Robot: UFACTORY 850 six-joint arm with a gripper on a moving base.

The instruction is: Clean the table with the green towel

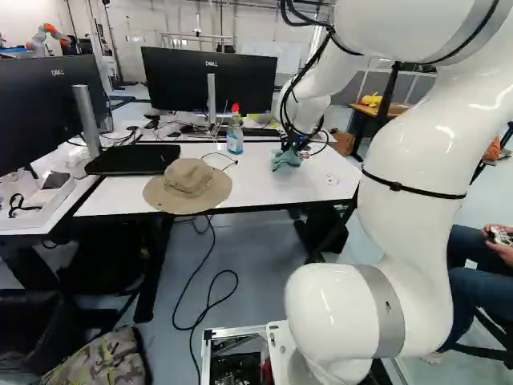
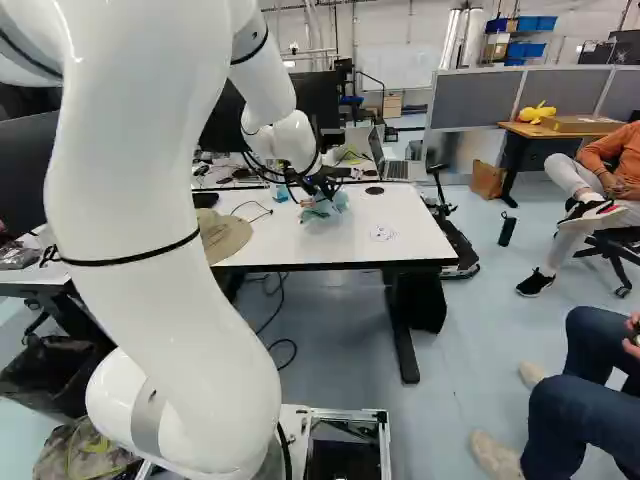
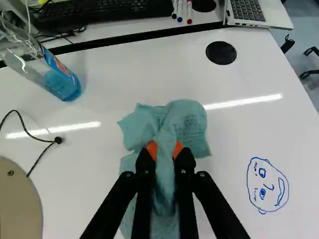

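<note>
Over the white table [image 1: 264,180], the gripper [image 1: 292,147] holds the green towel [image 1: 285,160], which hangs bunched on or just above the tabletop. In the right base view the towel [image 2: 326,208] shows below the wrist. Seen from the wrist, the gripper [image 3: 165,152] is shut on the towel [image 3: 185,122], a fold pinched between its orange pads and cloth spreading out on both sides. A face drawn in blue marker [image 3: 267,185] is on the tabletop beside the gripper.
A blue spray bottle [image 1: 234,135] and a tan hat [image 1: 188,186] stand on the table. Behind are monitors [image 1: 210,80], a keyboard [image 3: 99,11], markers [image 3: 181,11] and a laptop [image 3: 254,14]. Another robot [image 1: 48,36] is far back. A thin black cable [image 3: 37,142] lies near the hat.
</note>
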